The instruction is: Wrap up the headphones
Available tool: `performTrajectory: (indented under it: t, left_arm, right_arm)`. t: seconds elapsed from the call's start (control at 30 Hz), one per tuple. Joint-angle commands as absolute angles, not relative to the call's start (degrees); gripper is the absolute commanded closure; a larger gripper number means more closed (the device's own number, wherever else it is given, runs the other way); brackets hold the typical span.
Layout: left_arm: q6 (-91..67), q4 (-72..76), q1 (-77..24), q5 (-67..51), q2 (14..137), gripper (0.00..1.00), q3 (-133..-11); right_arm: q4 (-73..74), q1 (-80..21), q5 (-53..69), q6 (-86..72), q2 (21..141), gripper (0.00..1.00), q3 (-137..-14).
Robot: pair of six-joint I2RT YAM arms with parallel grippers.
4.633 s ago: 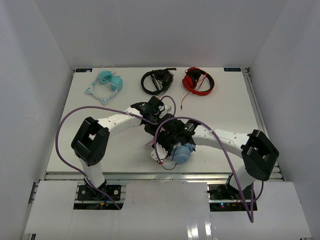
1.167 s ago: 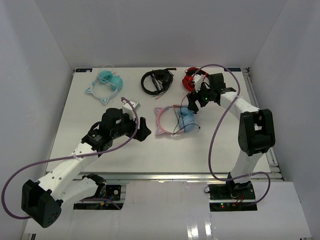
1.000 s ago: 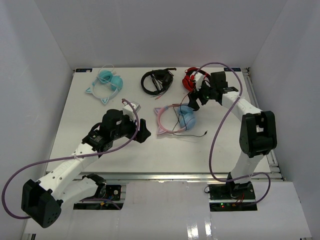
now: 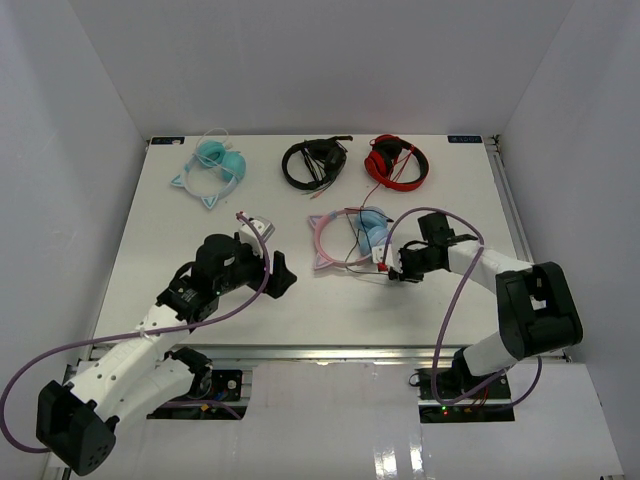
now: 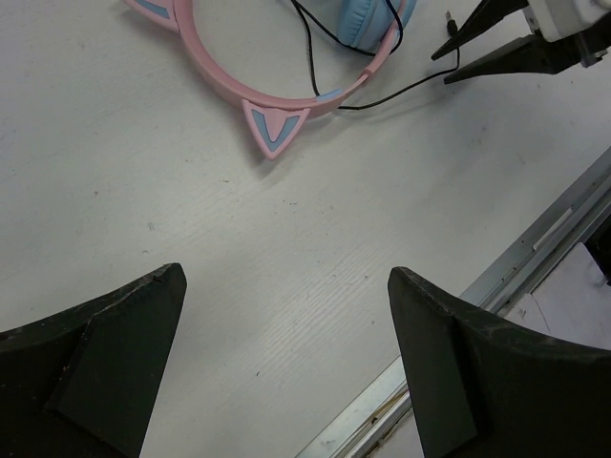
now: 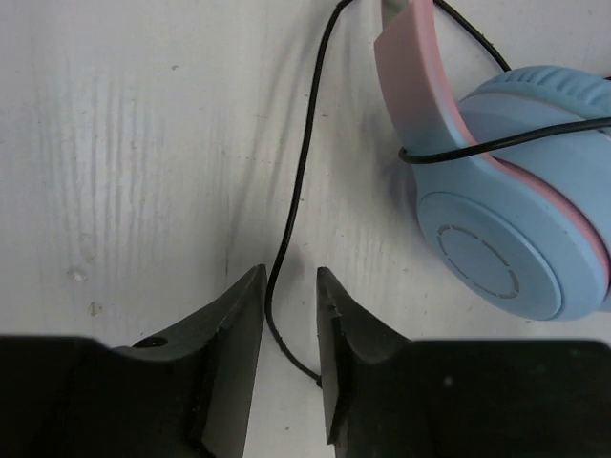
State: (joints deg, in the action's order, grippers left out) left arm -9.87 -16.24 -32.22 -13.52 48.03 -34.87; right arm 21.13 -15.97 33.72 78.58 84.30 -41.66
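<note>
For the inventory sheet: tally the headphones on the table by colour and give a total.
Pink and light-blue cat-ear headphones: 1
Teal cat-ear headphones: 1
Black headphones: 1
Red headphones: 1
Total: 4

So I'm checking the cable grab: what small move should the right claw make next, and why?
Probably close the right claw fully: the black cable of the headphones runs between its jaws, but a gap shows on each side, so it is not pinched yet.
</note>
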Motion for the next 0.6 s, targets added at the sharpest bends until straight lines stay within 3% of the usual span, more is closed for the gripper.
performTrajectory:
  t: [0.0, 0.27, 0.4, 0.57]
  left_arm:
    - [-9.1, -15.1, -32.3, -14.4, 46.3, 0.02, -34.3]
    - [-9.0, -14.7, -32.3, -15.4, 45.7, 0.02, -34.3]
    - [-9.0, -14.6, -32.3, -15.6, 45.8, 0.02, -34.3]
    - [-9.0, -14.6, -32.3, -15.4, 45.9, 0.02, -34.1]
  right_arm:
    - [18.9, -17.9, 29.3, 75.3, 85.8, 0.89, -44.2]
    - [22.1, -21.7, 20.1, 77.5, 73.4, 0.92, -46.6]
    - [12.6, -30.2, 5.1, 84.1, 69.3, 0.92, -44.2]
    - [0.4, -36.8, -3.9, 90.0, 75.6, 0.92, -43.1]
